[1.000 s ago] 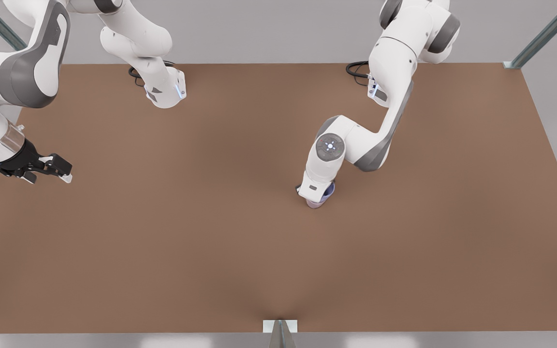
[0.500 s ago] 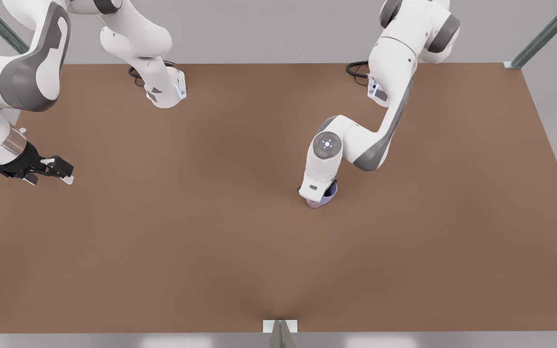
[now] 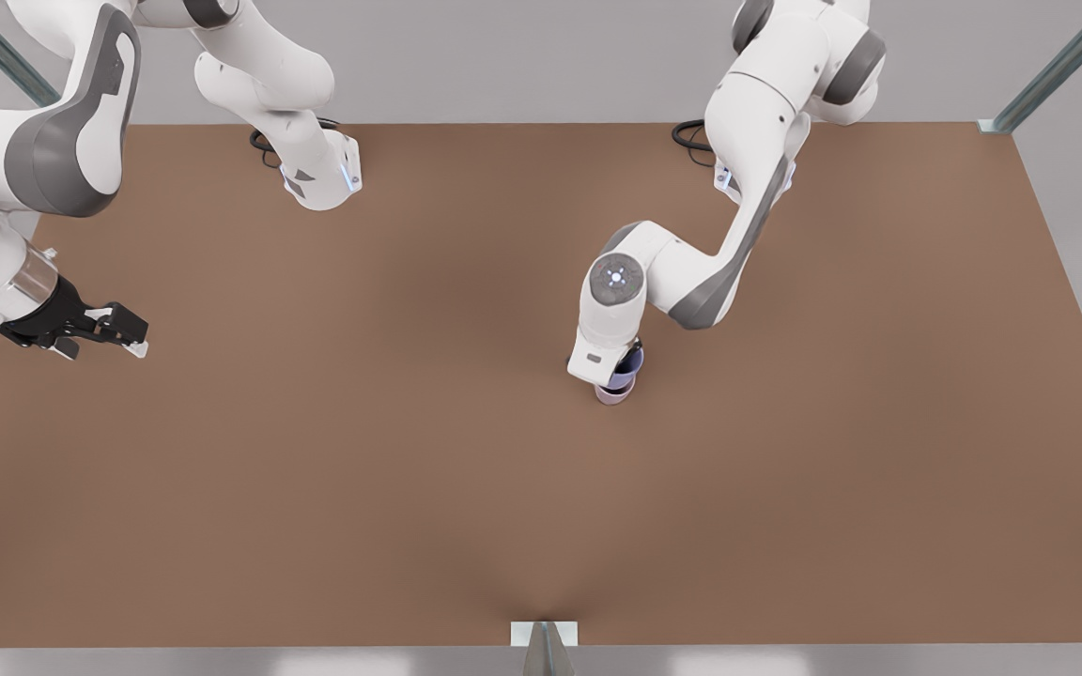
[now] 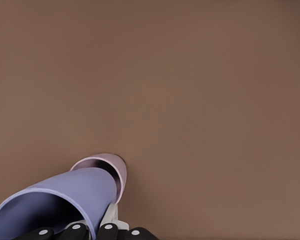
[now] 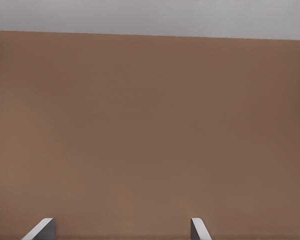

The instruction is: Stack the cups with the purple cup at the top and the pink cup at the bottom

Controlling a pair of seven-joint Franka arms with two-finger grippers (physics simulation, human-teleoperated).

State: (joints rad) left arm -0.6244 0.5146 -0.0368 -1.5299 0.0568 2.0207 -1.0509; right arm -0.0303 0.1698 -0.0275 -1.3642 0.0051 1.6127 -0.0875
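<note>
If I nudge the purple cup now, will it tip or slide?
Probably tippy: the purple cup leans, base entering the pink cup, held by the left hand at its rim. Its smooth tapered wall looks rigid and likely slippery. Likely light, being small and thin-walled. Right hand waits, open, at the table edge.

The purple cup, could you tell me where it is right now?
The purple cup sits right of centre in the front view, held by the left gripper directly over the pink cup.

a periwinkle purple cup [image 4: 65, 197], a pale mauve pink cup [image 4: 110, 164], a plain brown table [image 3: 316, 451].
</note>
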